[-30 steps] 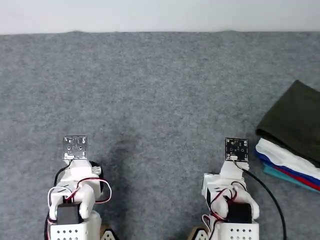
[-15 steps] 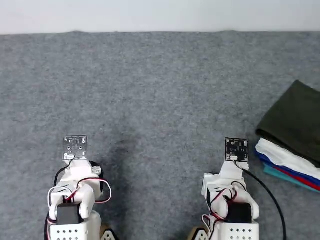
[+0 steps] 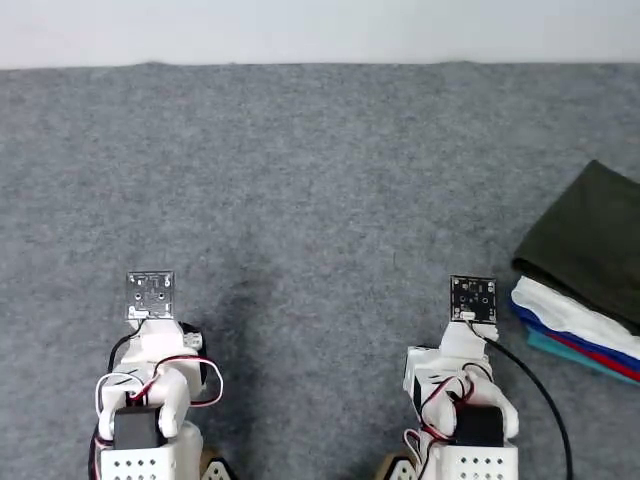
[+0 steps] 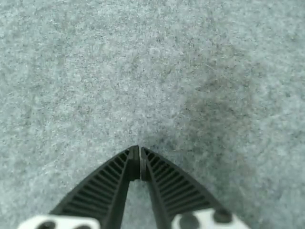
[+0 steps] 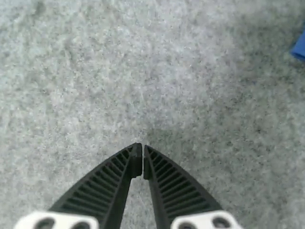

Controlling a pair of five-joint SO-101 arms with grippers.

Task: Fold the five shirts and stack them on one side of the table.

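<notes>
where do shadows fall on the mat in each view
High view: even light, with a faint dark patch on the grey mat. Left wrist view: soft shadow ahead of the shut left gripper. Right wrist view: same by the right gripper.

No text, number, label or sign can be read in any view. Stack of folded shirts [image 3: 588, 250]: visible faces plain. Left arm's camera board [image 3: 150, 296] and right arm's camera board [image 3: 472, 298]: markings too small to make out.
</notes>
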